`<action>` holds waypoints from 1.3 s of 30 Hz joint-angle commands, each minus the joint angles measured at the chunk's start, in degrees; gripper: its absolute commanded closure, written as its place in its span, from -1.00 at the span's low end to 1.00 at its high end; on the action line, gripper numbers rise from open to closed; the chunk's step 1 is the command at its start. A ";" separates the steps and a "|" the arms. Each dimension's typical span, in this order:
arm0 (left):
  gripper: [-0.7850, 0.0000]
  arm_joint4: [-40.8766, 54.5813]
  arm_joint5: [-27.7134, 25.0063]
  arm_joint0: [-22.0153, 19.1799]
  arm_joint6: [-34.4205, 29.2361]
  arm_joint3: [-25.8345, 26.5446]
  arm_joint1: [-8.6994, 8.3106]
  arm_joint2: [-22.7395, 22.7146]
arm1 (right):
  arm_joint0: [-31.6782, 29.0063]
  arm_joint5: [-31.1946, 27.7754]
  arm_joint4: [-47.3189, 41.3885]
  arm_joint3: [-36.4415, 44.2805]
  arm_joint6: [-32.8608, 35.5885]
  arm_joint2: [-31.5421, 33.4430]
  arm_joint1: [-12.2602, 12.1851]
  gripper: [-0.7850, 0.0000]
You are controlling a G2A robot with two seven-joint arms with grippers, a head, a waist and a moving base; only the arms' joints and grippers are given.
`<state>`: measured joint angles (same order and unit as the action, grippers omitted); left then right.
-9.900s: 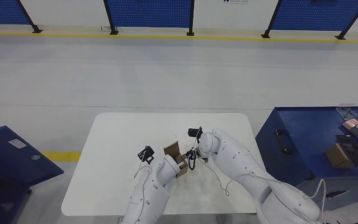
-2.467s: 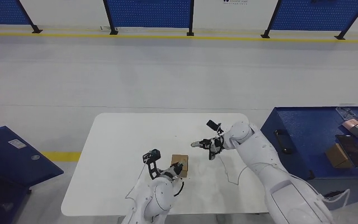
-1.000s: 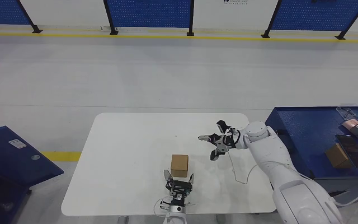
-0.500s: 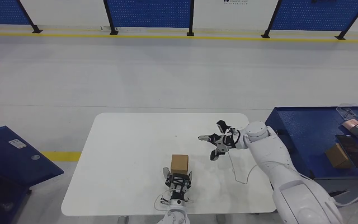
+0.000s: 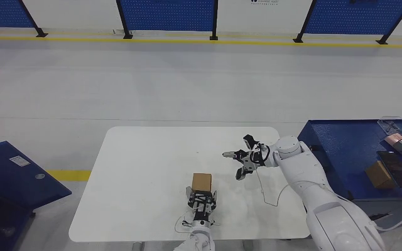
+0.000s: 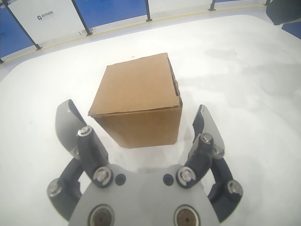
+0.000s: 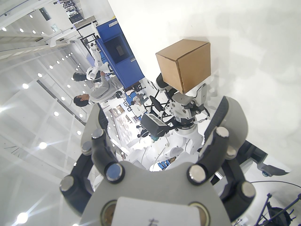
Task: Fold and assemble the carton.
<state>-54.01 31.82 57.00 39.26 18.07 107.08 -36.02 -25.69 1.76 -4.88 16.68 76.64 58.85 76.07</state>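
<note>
Cardboard carton (image 5: pixel 201 182): one, closed, on white table (image 5: pixel 138 182) | left jaws spread, near it | right jaws spread, well apart

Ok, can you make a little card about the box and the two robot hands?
Carton: closed brown cube, upright on the table
Left gripper: open, low at the carton's near side, not gripping it
Right gripper: open, empty, well apart from the carton
Task state: carton looks folded shut
</note>
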 commanded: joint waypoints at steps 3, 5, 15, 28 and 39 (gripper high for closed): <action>-0.58 1.84 -0.40 -0.42 -0.02 -0.17 0.13 0.38 | 0.00 0.00 0.00 0.00 0.00 0.00 0.00 -1.00; -0.32 2.76 -0.42 -0.59 -0.05 -0.24 0.19 0.42 | 0.00 0.00 0.00 0.00 0.00 0.00 0.00 -1.00; 0.23 5.96 -1.63 -0.98 1.90 -0.53 0.31 1.28 | 0.00 0.00 0.00 0.00 0.00 0.00 0.00 -1.00; 1.00 25.66 -25.84 1.24 3.85 9.93 -1.01 -5.81 | -1.07 -0.57 -4.19 1.39 -0.23 2.44 -0.71 -1.00; 0.04 34.05 -43.07 1.13 -13.61 12.59 -5.05 -15.29 | -3.07 3.29 -8.41 5.05 3.38 6.30 -3.37 -1.00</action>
<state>-19.66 -11.45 57.96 25.56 30.44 102.28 -50.90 -28.59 4.77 -13.38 21.38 80.26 65.22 72.71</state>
